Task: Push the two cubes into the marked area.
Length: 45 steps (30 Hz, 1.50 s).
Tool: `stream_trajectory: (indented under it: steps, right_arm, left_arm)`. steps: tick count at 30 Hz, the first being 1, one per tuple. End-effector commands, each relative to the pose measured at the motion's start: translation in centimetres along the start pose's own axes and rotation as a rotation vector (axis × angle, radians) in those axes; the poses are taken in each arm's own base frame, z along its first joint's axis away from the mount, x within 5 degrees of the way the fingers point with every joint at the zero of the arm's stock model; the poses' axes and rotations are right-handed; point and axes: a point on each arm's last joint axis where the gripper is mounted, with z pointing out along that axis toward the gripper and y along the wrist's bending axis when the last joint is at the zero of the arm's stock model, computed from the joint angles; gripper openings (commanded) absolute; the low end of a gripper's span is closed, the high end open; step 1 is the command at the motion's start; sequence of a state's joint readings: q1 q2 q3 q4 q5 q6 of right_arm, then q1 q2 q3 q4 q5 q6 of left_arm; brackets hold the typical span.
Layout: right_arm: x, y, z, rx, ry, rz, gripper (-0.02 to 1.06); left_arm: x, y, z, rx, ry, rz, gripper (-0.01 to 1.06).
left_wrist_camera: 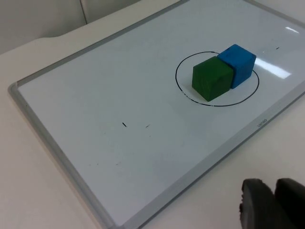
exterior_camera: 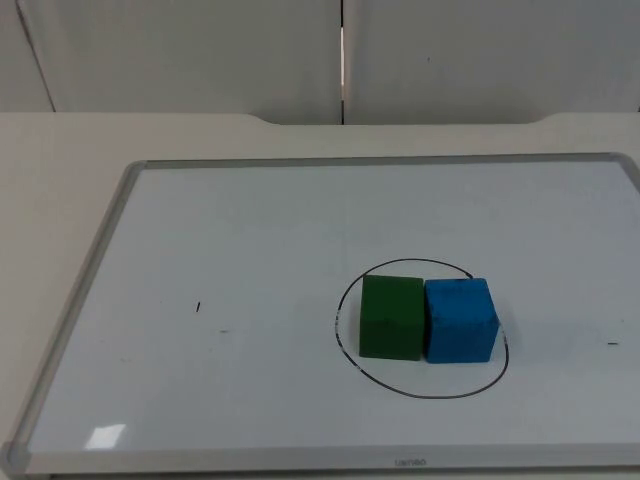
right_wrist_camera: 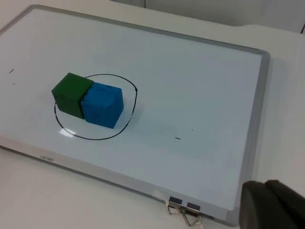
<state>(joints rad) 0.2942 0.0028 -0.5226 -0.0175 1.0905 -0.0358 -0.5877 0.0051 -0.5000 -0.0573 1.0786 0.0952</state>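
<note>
Resting with both cubes inside the drawn circle, so the pushing looks done to me.

The green cube (exterior_camera: 391,317) and the blue cube (exterior_camera: 460,320) sit side by side, faces touching, inside the black marked circle (exterior_camera: 400,385) on the whiteboard (exterior_camera: 250,220) that lies on the counter (exterior_camera: 60,160). The blue one stands close to the line on its outer side, and I judge it within the ring, though its far corner may just reach the stroke. My left gripper (left_wrist_camera: 274,205) waits off the board's near edge over the counter, its fingers together; my right gripper (right_wrist_camera: 271,205) hangs past the board's corner near a small binder clip (right_wrist_camera: 183,212), fingers together too. A faint printed word sits on the board's frame (exterior_camera: 409,462), too small for me to read.
</note>
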Motion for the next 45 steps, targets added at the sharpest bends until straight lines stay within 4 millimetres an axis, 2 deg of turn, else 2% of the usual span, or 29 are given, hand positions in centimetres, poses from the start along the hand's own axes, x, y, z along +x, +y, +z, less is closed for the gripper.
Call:
stream_trajectory:
  steps: [1,2,3,6,7,8,9,12,14,16,17,18,19,22,24,25,26,45]
  right_arm:
    - [0.04,-0.03,0.13,0.010,-0.008,-0.002,0.00]
    - [0.04,-0.03,0.13,0.010,-0.008,-0.002,0.00]
    - [0.04,-0.03,0.13,0.010,-0.008,-0.002,0.00]
    - [0.04,-0.03,0.13,0.010,-0.008,-0.002,0.00]
    - [0.04,-0.03,0.13,0.010,-0.008,-0.002,0.00]
    - [0.04,-0.03,0.13,0.010,-0.008,-0.002,0.00]
    - [0.04,-0.03,0.13,0.010,-0.008,-0.002,0.00]
    - [0.04,-0.03,0.13,0.010,-0.008,-0.002,0.00]
    - [0.04,-0.03,0.13,0.010,-0.008,-0.002,0.02]
    - [0.04,0.00,0.13,0.007,-0.008,0.000,0.13]
    - [0.04,0.01,0.13,0.005,-0.008,0.000,0.23]
    - [0.04,0.01,0.13,0.005,-0.008,0.000,0.23]
    - [0.04,0.01,0.13,0.005,-0.008,0.000,0.31]
    - [0.04,0.01,0.13,0.005,-0.008,0.000,0.68]
    - [0.04,-0.01,0.13,0.007,-0.008,0.010,0.99]
    - [0.04,-0.01,0.13,0.007,-0.008,0.010,0.99]
    - [0.04,-0.01,0.13,0.007,-0.008,0.010,1.05]
    - [0.04,0.03,0.13,0.003,-0.008,0.019,1.05]
  left_arm:
    - [0.11,0.01,0.03,0.002,-0.002,-0.004,0.18]
    - [0.11,0.01,0.03,0.002,-0.002,-0.004,0.31]
    - [0.11,0.01,0.03,0.002,-0.002,-0.004,0.36]
    - [0.11,0.01,0.03,0.002,-0.002,-0.004,0.64]
    - [0.11,0.01,0.03,0.002,-0.002,-0.004,0.64]
    - [0.11,0.01,0.03,0.002,-0.002,-0.004,0.73]
    - [0.11,0.01,0.03,0.002,-0.002,-0.004,0.86]
    - [0.11,0.01,0.03,0.002,-0.002,-0.004,1.03]
    - [0.11,0.01,0.03,0.002,-0.002,-0.004,1.05]
    - [0.11,0.01,0.03,0.002,-0.002,-0.004,1.05]
    - [0.11,0.01,0.03,0.002,-0.002,-0.004,1.05]
    - [0.11,0.01,0.03,0.002,-0.002,-0.004,1.05]
    - [0.11,0.01,0.03,0.002,-0.002,-0.004,1.05]
    - [0.11,0.01,0.03,0.002,-0.002,-0.004,1.05]
    - [0.11,0.01,0.03,0.002,-0.002,-0.004,1.05]
    - [0.11,0.01,0.03,0.002,-0.002,-0.004,1.05]
    - [0.11,0.01,0.03,0.002,-0.002,-0.004,1.05]
    - [0.12,0.40,0.02,-0.041,-0.002,-0.063,1.05]
